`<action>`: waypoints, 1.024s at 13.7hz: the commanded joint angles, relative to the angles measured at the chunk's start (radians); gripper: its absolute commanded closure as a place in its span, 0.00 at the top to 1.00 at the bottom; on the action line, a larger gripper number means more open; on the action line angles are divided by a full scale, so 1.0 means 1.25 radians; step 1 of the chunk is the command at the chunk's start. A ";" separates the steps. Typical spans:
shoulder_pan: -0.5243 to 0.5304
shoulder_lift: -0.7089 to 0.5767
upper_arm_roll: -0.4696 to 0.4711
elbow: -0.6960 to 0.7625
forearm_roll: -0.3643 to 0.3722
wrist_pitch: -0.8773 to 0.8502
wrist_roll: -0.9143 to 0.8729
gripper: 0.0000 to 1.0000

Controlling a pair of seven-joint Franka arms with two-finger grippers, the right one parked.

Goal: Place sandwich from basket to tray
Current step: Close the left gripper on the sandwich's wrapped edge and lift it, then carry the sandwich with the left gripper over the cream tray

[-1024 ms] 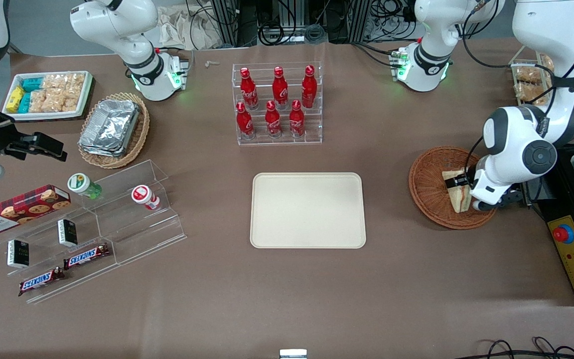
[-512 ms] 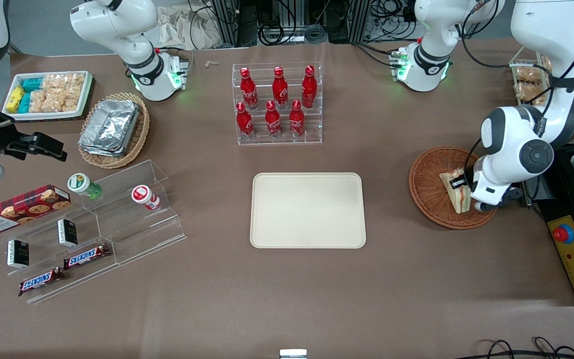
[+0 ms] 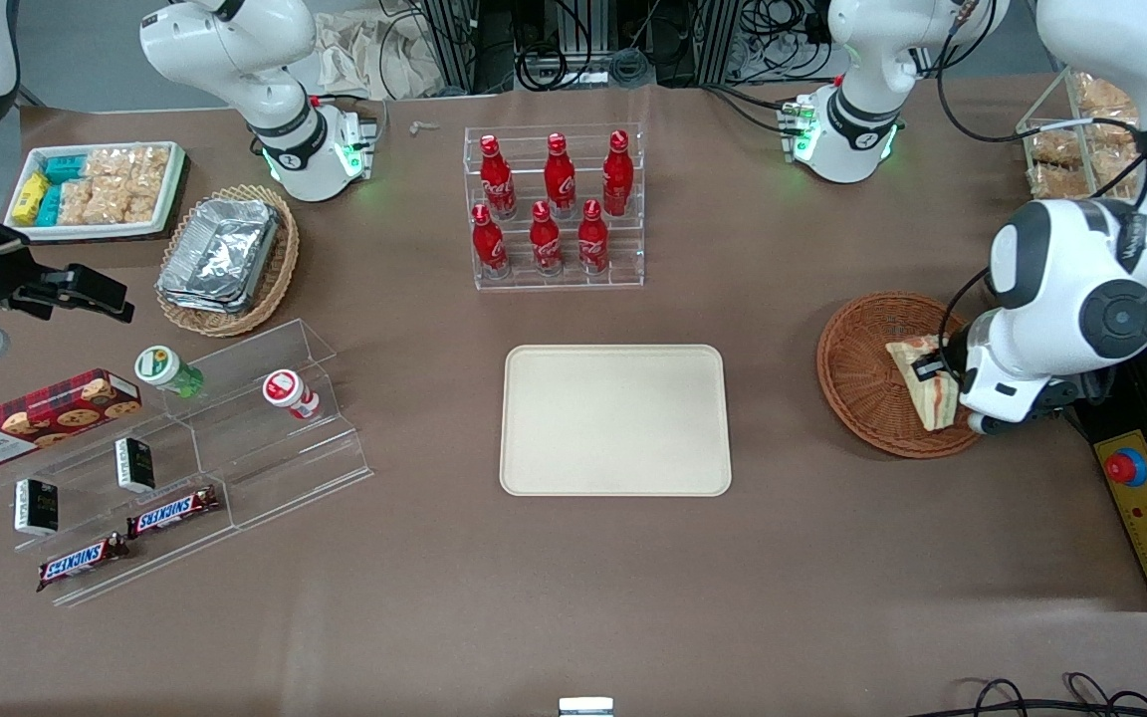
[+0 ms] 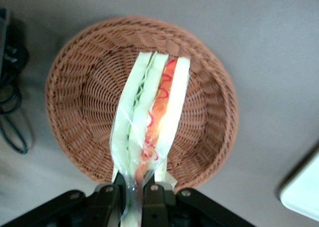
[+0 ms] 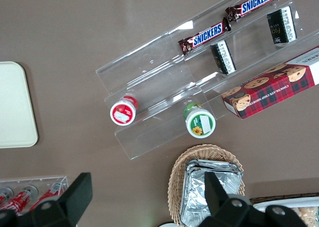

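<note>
the sandwich [image 4: 149,122] is clamped by the gripper [image 4: 133,197] above the basket [image 3: 862,370], right of the tray [image 3: 616,419].

You see a round reddish-brown wicker basket [image 4: 89,87], its woven strands rough and matt. The triangular sandwich [image 4: 149,117] of soft pale bread sits in clear, glossy plastic wrap that creases and catches light. Pinching the wrap's end is the working arm's gripper [image 4: 133,197], with matt black plastic-looking fingers [image 4: 107,202]. You look at a smooth, matt beige rectangular tray [image 3: 616,419] on a matt brown table covering [image 3: 633,597]. The arm's white shell [image 3: 1051,289] looks glossy and smooth. Crinkled silver foil trays [image 3: 220,254] shine in a tan wicker basket [image 3: 280,269].
</note>
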 commanded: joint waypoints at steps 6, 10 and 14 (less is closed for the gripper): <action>-0.005 0.021 -0.067 0.301 -0.005 -0.255 -0.017 0.01; -0.006 0.040 -0.137 0.351 -0.007 -0.282 -0.018 0.00; -0.047 0.117 -0.197 0.361 0.001 -0.278 -0.067 0.00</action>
